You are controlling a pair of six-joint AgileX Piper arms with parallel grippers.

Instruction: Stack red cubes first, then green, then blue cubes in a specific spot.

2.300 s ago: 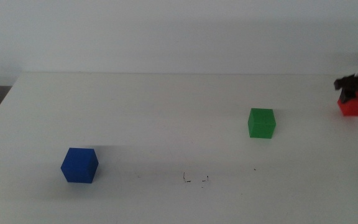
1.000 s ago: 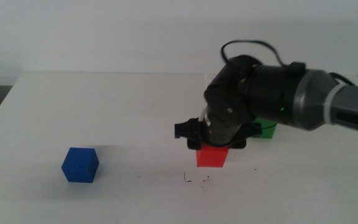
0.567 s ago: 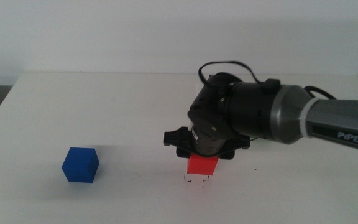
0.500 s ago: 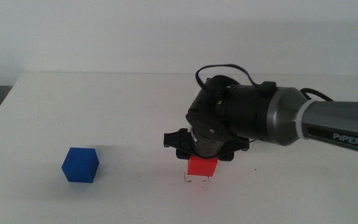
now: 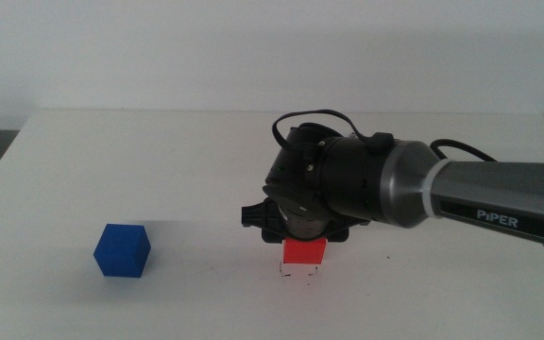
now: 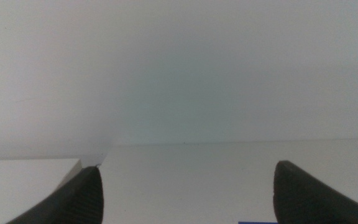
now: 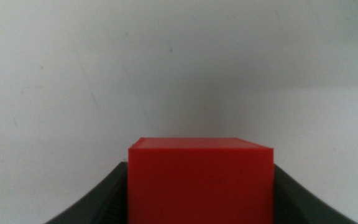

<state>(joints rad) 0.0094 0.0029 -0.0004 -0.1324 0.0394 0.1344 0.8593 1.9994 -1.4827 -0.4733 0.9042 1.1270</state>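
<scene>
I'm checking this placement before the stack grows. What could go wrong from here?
1. The right gripper holds the red cube right at the pen-marked square; the arm hides most of it, so it may land off the marks.
2. The green cube is hidden behind the arm and could get knocked.
3. The left gripper waits open high above the table.

The red cube (image 5: 303, 251) is bright red all over, with no pattern. The blue cube (image 5: 121, 250) is deep blue and plain. The table (image 5: 159, 161) is white. Tiny black pen marks (image 5: 296, 274) sit on it. The right arm (image 5: 385, 184) is black and grey, with white letters.
</scene>
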